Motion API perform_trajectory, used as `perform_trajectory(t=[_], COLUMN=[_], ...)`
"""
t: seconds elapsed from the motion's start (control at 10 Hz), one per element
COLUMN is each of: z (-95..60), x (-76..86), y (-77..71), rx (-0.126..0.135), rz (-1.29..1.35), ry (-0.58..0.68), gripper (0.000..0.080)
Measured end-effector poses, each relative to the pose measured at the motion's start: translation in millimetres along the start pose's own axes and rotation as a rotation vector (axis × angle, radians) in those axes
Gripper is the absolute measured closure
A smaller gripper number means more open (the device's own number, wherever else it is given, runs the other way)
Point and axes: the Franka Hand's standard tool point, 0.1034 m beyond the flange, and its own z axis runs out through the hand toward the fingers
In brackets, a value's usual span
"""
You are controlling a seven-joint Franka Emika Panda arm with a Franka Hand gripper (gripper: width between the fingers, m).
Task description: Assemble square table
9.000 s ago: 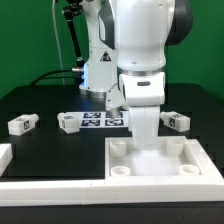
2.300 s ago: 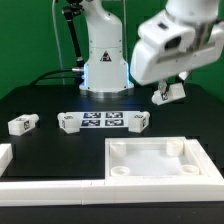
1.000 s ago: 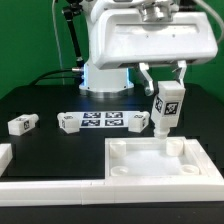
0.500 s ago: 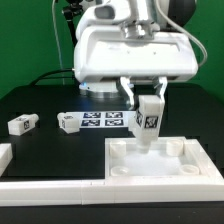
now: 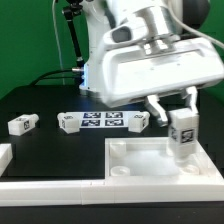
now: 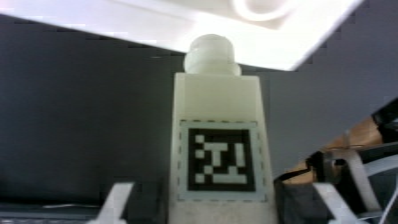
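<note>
The white square tabletop [image 5: 158,160] lies at the front on the exterior view's right, rim up, with round sockets in its corners. My gripper [image 5: 181,118] is shut on a white tagged leg block [image 5: 181,133] and holds it upright just above the top's far corner on the exterior view's right. In the wrist view the leg [image 6: 221,130] fills the middle, tag facing the camera, its rounded peg pointing at the tabletop [image 6: 214,22]. Three more leg blocks lie on the black table: one [image 5: 23,124] at the exterior view's left, one [image 5: 68,123] and one [image 5: 138,122] at either end of the marker board.
The marker board [image 5: 103,120] lies flat behind the tabletop. A long white rail [image 5: 50,185] runs along the front edge. The robot base [image 5: 95,75] stands at the back, with a green wall behind.
My gripper picked up the leg from the black table, and it now hangs over the far right corner.
</note>
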Motion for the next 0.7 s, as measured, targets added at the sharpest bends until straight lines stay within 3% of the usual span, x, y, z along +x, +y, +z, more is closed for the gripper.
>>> perform_trajectory(t=[0.3, 0.7], z=[-16.1, -5.1], x=[-12.9, -17.5], y=[-11.9, -15.0], rx=[-0.036, -0.026], rz=[-0.030, -0.024], ry=[-0.030, -0.038], gripper=[0.0508, 0.0508])
